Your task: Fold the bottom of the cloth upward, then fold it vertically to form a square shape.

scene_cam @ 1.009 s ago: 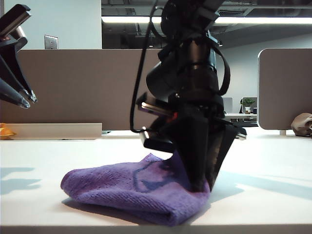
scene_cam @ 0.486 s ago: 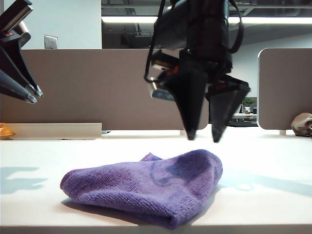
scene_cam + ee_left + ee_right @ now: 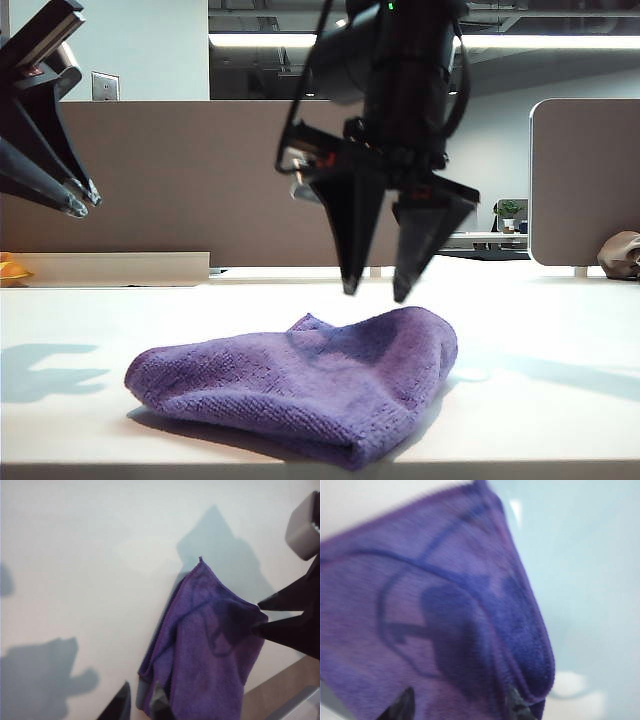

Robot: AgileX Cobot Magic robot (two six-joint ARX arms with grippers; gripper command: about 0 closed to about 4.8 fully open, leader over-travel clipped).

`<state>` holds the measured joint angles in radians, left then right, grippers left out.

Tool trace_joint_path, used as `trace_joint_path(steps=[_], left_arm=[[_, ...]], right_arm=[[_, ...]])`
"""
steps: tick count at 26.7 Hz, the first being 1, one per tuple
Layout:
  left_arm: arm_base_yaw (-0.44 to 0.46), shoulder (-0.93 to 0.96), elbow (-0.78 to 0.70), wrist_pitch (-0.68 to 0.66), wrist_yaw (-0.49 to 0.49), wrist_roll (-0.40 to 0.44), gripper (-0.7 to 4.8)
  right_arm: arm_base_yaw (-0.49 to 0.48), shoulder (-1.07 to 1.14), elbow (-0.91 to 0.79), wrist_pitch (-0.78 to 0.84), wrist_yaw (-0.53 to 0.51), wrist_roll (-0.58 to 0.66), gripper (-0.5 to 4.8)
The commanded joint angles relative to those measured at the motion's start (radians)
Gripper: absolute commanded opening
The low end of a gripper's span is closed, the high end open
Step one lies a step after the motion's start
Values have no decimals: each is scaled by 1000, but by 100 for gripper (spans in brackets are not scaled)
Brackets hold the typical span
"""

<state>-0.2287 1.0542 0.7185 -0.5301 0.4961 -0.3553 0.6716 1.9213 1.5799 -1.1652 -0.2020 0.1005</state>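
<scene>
right gripper [image 3: 374,292]: jaws spread wide and empty, tips hanging just above the cloth; a second ago they were pressed down into the purple pile, so it has let go and lifted clear.
left gripper [image 3: 82,198]: raised at the left side of the exterior view, well apart from the cloth; fingers nearly together, nothing between them.
what the change means: the release likely marks a fold just laid down; the towel now rests on its own, and whether it counts as square cannot be judged from this low angle.
cloth [image 3: 300,385]: purple-lavender microfibre towel, doubled over in a soft mound near the front edge of the table, one corner poking up at the middle.
cloth texture: fuzzy terry pile, rounded fold edge, stitched hem showing along one side in the left wrist view [image 3: 210,645].
table [image 3: 560,400]: smooth, white, matte, with hard arm shadows.
</scene>
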Motion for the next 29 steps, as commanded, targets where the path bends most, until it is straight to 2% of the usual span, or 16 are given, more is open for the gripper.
trace_joint_path(steps=[1, 4, 7, 8, 13, 18, 21, 24, 29], left_arm=[[0, -4, 2, 5, 3, 8, 57], [0, -12, 2, 12, 4, 7, 55], [0, -56, 3, 16, -13, 6, 42], [0, -101, 3, 27, -25, 3, 14], [0, -234, 3, 43, -76, -6, -6], [0, -356, 3, 12, -119, -10, -6], [0, -452, 3, 11, -230, -19, -6], [0, -534, 3, 14, -321, -19, -6], [0, -660, 0, 15, -408, -19, -6]], right_arm=[[-2, -2, -21, -8, -2, 3, 239], [-2, -2, -36, 2, 16, -5, 238], [-2, -29, -35, 36, 81, -6, 227], [-2, -59, -35, 71, 95, -12, 173], [-8, -145, -35, 138, 96, -40, -9], [1, -242, -36, 163, 95, -75, -8], [18, -333, -37, 236, 93, -76, -8], [23, -425, -71, 344, 92, -82, -8], [23, -602, -228, 560, 84, -81, -8]])
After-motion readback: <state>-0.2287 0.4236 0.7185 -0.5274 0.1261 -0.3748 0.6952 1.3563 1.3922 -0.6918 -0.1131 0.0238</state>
